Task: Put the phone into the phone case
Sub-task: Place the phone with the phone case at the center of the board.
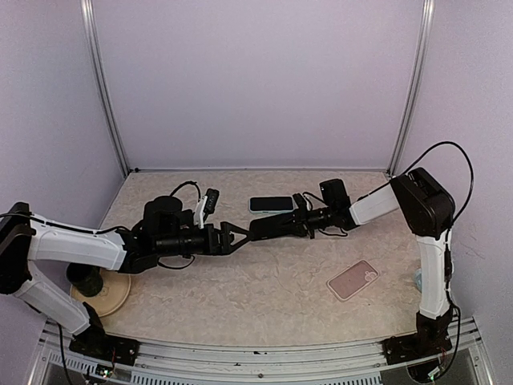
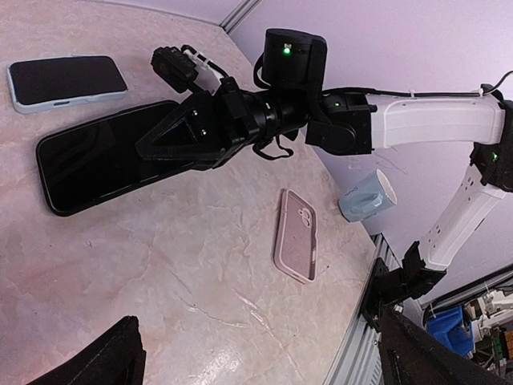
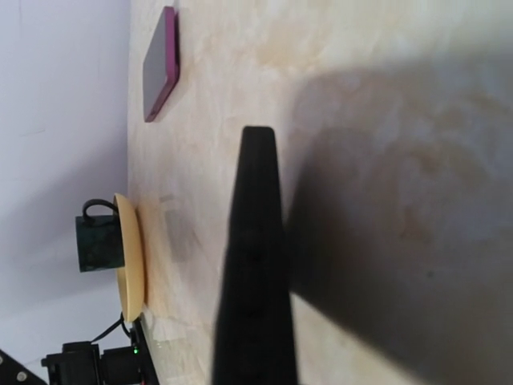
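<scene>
My right gripper [image 1: 276, 226] is shut on one end of a black phone [image 1: 261, 229] and holds it flat, low over the middle of the table. The left wrist view shows the phone [image 2: 96, 164] screen-up in the right gripper [image 2: 172, 143]. In the right wrist view the phone is seen edge-on, beside its shadow on the table. The empty pink phone case [image 1: 353, 279] lies open side up at the front right, also in the left wrist view [image 2: 296, 234]. My left gripper [image 1: 235, 235] is open and empty, just left of the phone's free end.
A second phone in a light blue case [image 1: 271, 204] lies behind the black phone. A dark green mug [image 1: 86, 279] stands on a yellow plate [image 1: 119, 298] at the front left. A pale blue mug [image 2: 367, 195] sits by the right arm's base. A flat magenta object [image 3: 160, 64] lies on the table.
</scene>
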Controlling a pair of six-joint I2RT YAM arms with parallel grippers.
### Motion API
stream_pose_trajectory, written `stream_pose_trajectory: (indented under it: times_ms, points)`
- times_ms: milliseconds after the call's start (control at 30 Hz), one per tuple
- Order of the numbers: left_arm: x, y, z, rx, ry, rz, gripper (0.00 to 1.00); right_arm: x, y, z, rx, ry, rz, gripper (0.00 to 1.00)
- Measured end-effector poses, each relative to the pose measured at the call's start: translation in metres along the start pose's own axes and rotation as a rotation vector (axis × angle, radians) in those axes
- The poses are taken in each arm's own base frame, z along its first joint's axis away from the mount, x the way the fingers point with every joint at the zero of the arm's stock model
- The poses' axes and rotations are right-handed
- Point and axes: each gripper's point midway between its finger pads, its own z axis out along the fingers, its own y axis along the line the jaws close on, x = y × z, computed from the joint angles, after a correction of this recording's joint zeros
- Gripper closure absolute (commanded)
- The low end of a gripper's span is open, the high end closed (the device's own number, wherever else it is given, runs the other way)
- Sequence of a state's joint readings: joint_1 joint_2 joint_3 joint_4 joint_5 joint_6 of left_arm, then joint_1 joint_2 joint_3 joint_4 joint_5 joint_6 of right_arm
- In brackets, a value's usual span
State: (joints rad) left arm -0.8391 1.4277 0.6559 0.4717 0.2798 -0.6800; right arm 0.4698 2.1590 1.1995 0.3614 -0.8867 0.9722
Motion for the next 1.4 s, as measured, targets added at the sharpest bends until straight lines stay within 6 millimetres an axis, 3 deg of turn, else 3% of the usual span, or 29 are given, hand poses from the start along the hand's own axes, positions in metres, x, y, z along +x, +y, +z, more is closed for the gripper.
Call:
stream_pose_trajectory:
  times_ms: [333, 1400]
  points:
    - [-0.003, -0.001, 0.000, 0.006, -0.011, -0.006, 0.01, -0.005, -0.009, 0.007, -0.001, 0.032, -0.006, 0.73]
    - [-0.004, -0.004, 0.001, 0.023, -0.017, -0.012, 0.01, -0.014, -0.029, -0.005, 0.108, 0.038, -0.049, 0.47]
